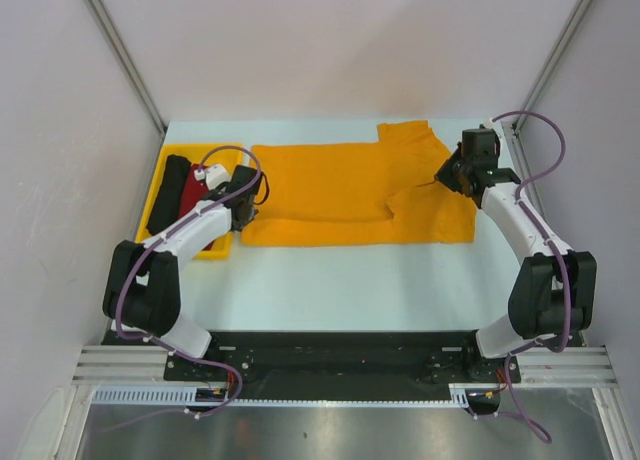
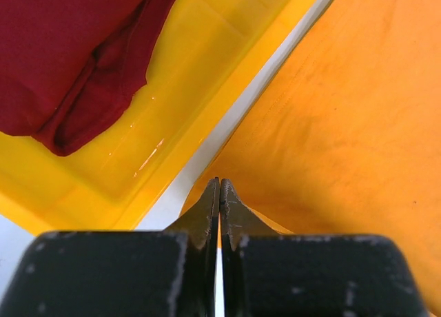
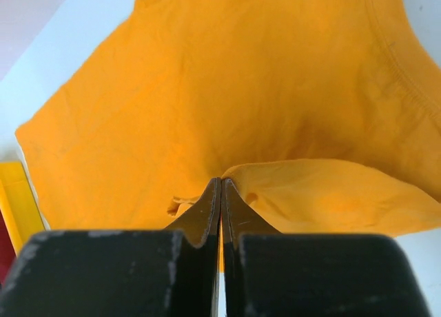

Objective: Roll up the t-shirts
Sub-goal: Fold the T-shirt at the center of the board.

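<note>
Left fingers point(image 2: 210, 208) closed tight at mustard-orange t-shirt point(image 1: 330, 195) left edge, just beside yellow tray point(image 2: 207, 62) wall; right fingers point(image 3: 212, 203) pinch raised shirt fold; bare tabletop point(image 1: 350, 280) in front

The mustard-orange t-shirt point(image 1: 340, 195) lies spread flat; dark red roll point(image 1: 190, 195) and black roll point(image 1: 170, 185) lie leftward.

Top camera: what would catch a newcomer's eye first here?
A big orange shirt lies spread across the middle of the table, with the left gripper and right gripper shut on its opposite ends. At the left, a yellow tray holds a dark red roll and a black roll.
</note>
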You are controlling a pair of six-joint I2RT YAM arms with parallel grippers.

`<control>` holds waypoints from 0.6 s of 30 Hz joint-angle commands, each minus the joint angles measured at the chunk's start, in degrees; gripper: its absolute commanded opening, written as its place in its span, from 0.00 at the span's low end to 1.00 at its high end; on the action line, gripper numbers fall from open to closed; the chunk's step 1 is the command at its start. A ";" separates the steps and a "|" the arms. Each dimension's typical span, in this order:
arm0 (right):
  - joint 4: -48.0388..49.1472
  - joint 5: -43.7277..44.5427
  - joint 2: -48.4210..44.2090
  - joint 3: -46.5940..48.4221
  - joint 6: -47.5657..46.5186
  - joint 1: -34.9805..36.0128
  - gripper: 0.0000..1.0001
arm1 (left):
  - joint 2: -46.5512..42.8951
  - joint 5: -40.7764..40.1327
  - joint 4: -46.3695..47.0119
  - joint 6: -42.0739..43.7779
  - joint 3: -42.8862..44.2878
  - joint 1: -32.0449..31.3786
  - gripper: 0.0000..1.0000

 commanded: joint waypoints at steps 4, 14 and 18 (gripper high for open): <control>2.82 -1.18 -0.30 3.58 -1.61 -1.82 0.00 | -1.39 0.76 0.16 0.90 2.04 2.17 0.00; 5.63 -4.08 0.23 4.90 -2.14 -3.06 0.00 | 0.54 2.87 3.22 3.89 4.06 3.14 0.00; 5.63 -3.03 1.19 5.70 -2.32 -3.32 0.00 | 3.26 3.92 4.99 6.26 6.42 3.06 0.00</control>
